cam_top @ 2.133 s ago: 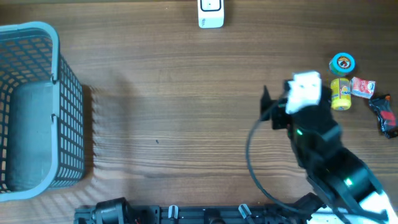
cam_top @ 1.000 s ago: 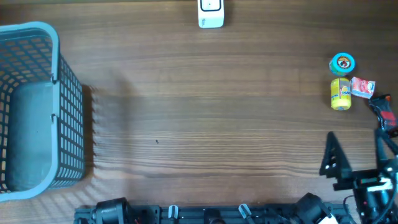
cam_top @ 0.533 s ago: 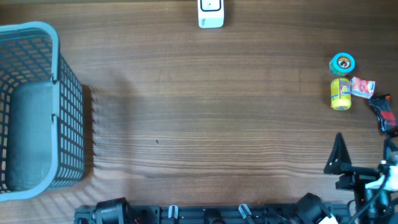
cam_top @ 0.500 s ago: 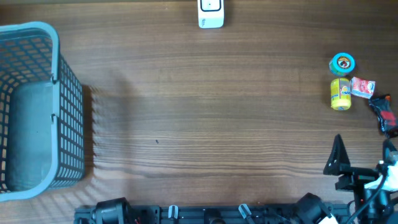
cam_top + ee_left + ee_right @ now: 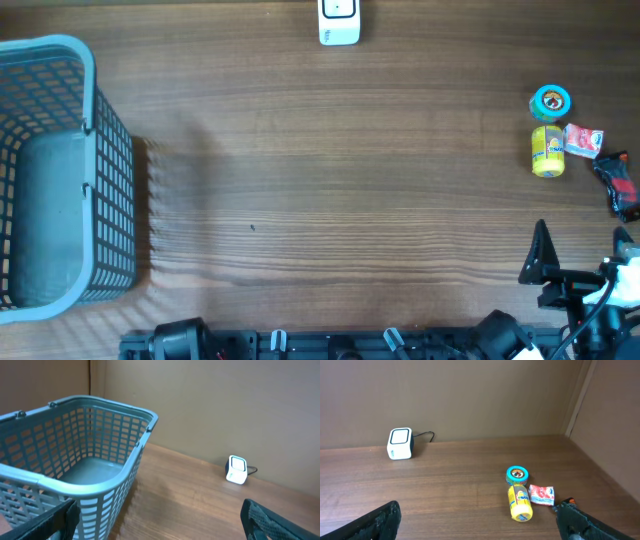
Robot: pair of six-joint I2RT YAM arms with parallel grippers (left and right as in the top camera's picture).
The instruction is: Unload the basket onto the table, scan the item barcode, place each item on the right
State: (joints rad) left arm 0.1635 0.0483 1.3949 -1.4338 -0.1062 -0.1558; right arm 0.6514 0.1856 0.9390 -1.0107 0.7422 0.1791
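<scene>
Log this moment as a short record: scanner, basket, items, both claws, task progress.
scanner: white scanner, far side, centre
basket: blue basket, left side, nothing seen inside
items: teal tin, yellow can lying on its side, red-and-white packet, red-and-black item, grouped at right
left claw: open, holding nothing
right claw: open, holding nothing, on the near side of the items
progress: no item picked up yet

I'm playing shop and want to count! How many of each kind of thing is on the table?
Basket: 1
Scanner: 1
To scan: 4 (teal tin, yellow can, red-and-white packet, black-and-red item)
Total: 6
</scene>
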